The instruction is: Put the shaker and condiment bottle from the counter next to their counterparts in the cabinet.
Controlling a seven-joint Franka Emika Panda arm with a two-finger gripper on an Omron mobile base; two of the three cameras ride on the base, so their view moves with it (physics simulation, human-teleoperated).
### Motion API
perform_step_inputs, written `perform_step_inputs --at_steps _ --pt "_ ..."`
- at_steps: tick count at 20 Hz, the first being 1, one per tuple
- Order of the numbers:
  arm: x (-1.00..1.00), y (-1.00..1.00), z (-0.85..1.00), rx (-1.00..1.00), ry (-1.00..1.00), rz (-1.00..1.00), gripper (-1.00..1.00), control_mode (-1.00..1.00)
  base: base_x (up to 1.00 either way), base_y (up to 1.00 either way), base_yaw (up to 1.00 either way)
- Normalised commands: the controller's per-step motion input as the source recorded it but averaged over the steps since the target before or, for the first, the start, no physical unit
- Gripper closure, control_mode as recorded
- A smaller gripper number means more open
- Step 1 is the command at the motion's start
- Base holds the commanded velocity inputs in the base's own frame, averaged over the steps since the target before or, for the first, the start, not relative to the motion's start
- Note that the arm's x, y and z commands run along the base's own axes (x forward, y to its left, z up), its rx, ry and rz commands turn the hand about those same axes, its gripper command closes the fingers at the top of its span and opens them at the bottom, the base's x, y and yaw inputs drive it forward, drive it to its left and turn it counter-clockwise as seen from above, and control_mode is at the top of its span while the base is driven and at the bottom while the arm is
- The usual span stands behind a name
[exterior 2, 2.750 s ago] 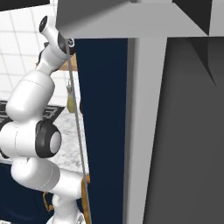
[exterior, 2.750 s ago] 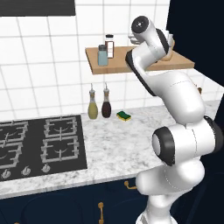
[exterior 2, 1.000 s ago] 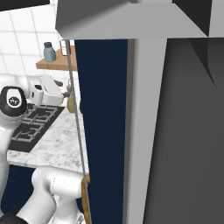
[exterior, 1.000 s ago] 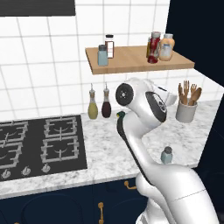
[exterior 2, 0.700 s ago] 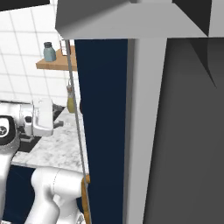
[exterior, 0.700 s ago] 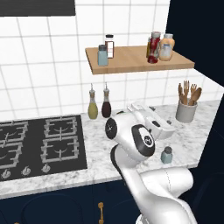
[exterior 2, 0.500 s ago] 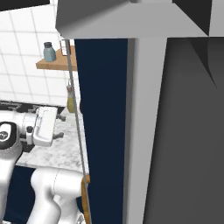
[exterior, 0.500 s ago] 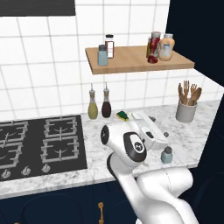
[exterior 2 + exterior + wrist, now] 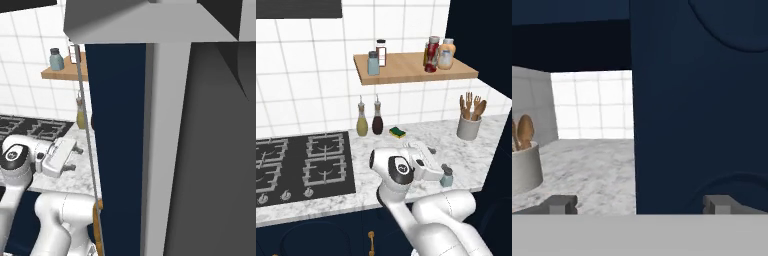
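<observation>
Gripper: low over the counter [image 9: 481, 150], the gripper [image 9: 432, 150] points right toward the far end; jaws spread wide, nothing between them. In the right base view the gripper [image 9: 75, 157] shows two finger tips well apart.
Finger tips: in the hand view two small grey fingertips [image 9: 562, 204] rise far apart at the bottom; the gripper [image 9: 642, 205] looks along the marbled top at a dark blue panel [image 9: 702, 100].
Shaker: the shaker [image 9: 446, 176] stands upright on the counter near the front edge, just beside the hand on its right; whether it touches the hand is hard to tell from this angle, probably not.
Red bottle: the red bottle [image 9: 432, 54] stands upright on the shelf [image 9: 411, 70], toward its right end, well above the gripper.
Shelf, right end: a pale orange bottle with a grey-white top [image 9: 446, 54] stands just beside the red bottle; an olive-yellow bottle seems to stand behind the red one, mostly hidden.
Shelf, left end: a dark-capped shaker [image 9: 373, 63] and, just behind it, a small white-labelled jar [image 9: 381, 52].
Crock: a grey crock [image 9: 468, 127] at the back right of the counter holds wooden spoons [image 9: 472, 106]; it shows at the left of the hand view too.
Back of counter: an oil bottle [image 9: 362, 120] and a dark sauce bottle [image 9: 377, 119] side by side at the wall, a sponge [image 9: 397, 132] near them.
Hob: the hob [image 9: 301, 165] sits at the left.
</observation>
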Motion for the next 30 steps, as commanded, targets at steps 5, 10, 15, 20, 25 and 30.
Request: perform_step_inputs --at_steps 5,10,15,20,25,30 --pt "0.0 -0.09 -0.01 0.01 0.15 -0.01 -1.0 -1.0 0.0 0.0 0.0" --pt "0.0 -0.36 -0.37 0.44 0.0 -0.29 -1.0 -1.0 0.0 0.0 0.0" --pt "-0.06 -0.08 -0.09 0.12 0.04 -0.13 -1.0 -1.0 0.0 0.0 0.0" --pt "0.0 0.0 0.0 0.0 0.02 0.04 -1.0 -1.0 0.0 0.0 0.0" --pt "-0.02 0.0 -0.56 0.11 0.01 0.26 -1.0 -1.0 0.0 0.0 0.0" --pt "-0.1 0.0 -0.54 0.13 0.0 0.37 -1.0 -1.0 0.0 0.0 0.0"
